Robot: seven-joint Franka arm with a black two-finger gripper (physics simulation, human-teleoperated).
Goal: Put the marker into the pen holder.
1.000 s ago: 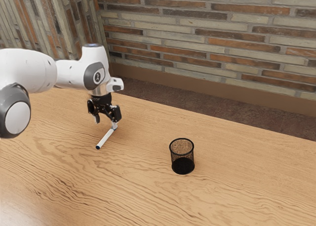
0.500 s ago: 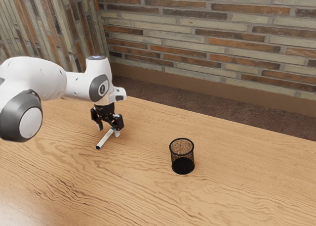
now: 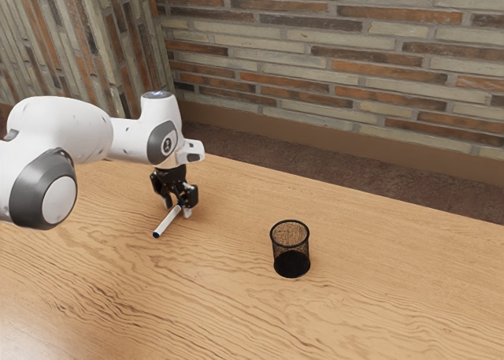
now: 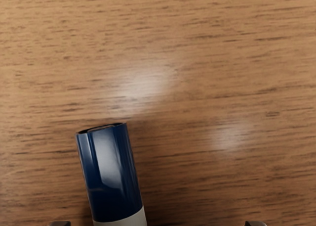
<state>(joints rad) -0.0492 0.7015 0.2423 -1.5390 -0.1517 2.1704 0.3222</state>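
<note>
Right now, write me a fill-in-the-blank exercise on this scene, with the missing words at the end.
The marker has a white barrel, and its end in the wrist view is coloured ____. The pen holder is coloured ____. Of marker and pen holder, the one nearer the gripper is the ____.

Missing words: blue; black; marker

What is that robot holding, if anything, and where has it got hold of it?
Nothing is held. The gripper stands open around one end of the marker, which lies on the table without being pinched.
</note>
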